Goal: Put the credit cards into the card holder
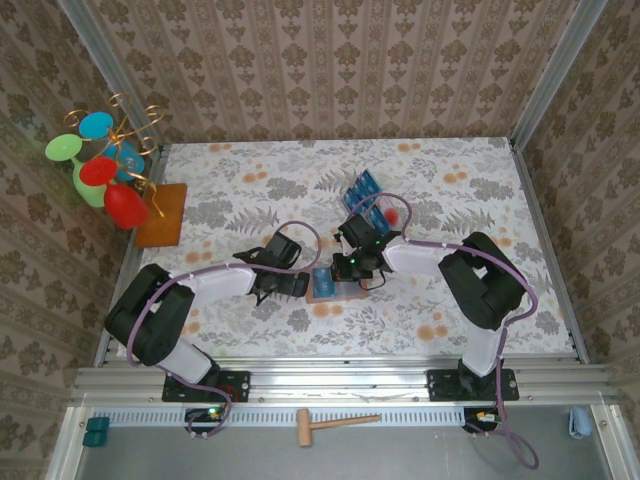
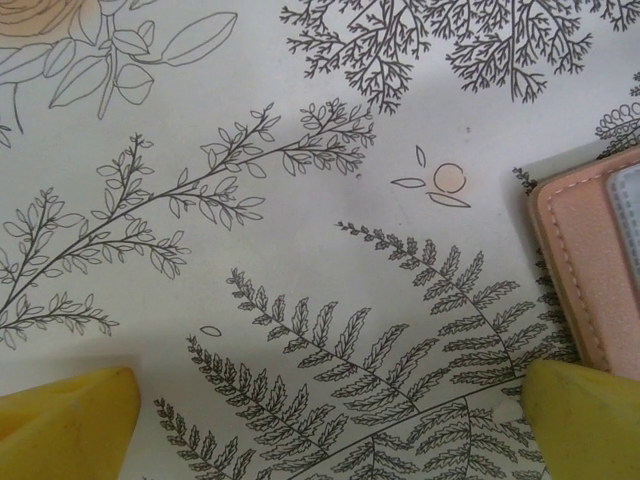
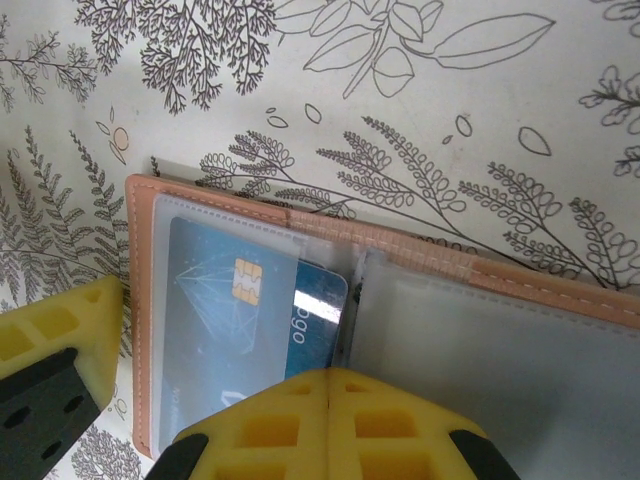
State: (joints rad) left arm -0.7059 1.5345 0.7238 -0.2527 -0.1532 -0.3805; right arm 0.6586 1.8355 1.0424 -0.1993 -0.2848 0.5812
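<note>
The tan card holder [image 3: 210, 205] lies open on the fern-print cloth, clear pockets up, and appears in the top view [image 1: 322, 292] mid-table. One blue credit card [image 3: 225, 310] with a gold chip sits in its left pocket, its right end sticking out toward the fold. My right gripper [image 3: 330, 395] is shut, its joined tips over that card's near edge. My left gripper [image 2: 325, 430] is open just left of the holder [image 2: 585, 250], nothing between its fingers [image 2: 65, 420]; the right finger is at the holder's edge. More blue cards [image 1: 362, 188] rest farther back.
A clear tray with a red dot [image 1: 390, 213] holds the spare cards behind the right arm. An orange-brown mat [image 1: 163, 215] and a wire stand of coloured cups [image 1: 100, 170] stand at the far left. A wooden mallet [image 1: 335, 424] lies on the front rail.
</note>
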